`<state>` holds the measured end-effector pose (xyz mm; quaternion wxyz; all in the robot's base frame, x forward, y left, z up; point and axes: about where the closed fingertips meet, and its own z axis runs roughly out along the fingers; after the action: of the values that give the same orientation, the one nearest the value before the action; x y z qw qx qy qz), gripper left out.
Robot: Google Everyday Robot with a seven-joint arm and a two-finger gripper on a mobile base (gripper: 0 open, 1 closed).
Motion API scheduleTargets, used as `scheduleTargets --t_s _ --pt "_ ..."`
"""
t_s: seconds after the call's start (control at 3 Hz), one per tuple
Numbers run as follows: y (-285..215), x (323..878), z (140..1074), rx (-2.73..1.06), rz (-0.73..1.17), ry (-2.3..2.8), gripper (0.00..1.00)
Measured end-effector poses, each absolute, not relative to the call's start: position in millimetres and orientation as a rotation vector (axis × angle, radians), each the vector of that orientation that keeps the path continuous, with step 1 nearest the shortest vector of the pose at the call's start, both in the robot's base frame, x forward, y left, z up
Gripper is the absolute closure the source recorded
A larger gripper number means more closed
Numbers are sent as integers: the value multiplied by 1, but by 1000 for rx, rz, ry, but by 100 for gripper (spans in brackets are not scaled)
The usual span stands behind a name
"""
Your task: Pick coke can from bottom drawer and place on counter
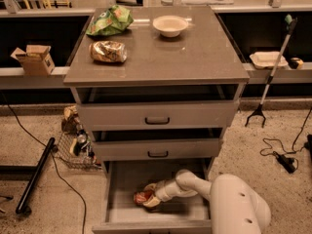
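Observation:
The bottom drawer is pulled open below two shallower drawers. The coke can, small and red, lies on its side on the drawer floor towards the left. My gripper reaches down into the drawer from the right, at the end of the white arm, and is right against the can's right side. The arm hides part of the can. The counter is the grey-brown top of the cabinet, above.
On the counter are a green chip bag, a gold foil snack bag and a white bowl. A wire basket and a black pole are on the floor to the left, and a grabber tool is to the right.

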<state>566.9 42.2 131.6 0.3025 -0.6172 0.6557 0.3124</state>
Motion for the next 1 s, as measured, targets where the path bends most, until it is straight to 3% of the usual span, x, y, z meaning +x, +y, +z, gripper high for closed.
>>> scheduleTargets --t_s 0.33,0.67,1.0 --pt "27 562 157 -1643 790 1708 100" --pt "-51 578 262 -1638 526 1631 100" --pt "-69 598 268 -1632 337 1669 100"
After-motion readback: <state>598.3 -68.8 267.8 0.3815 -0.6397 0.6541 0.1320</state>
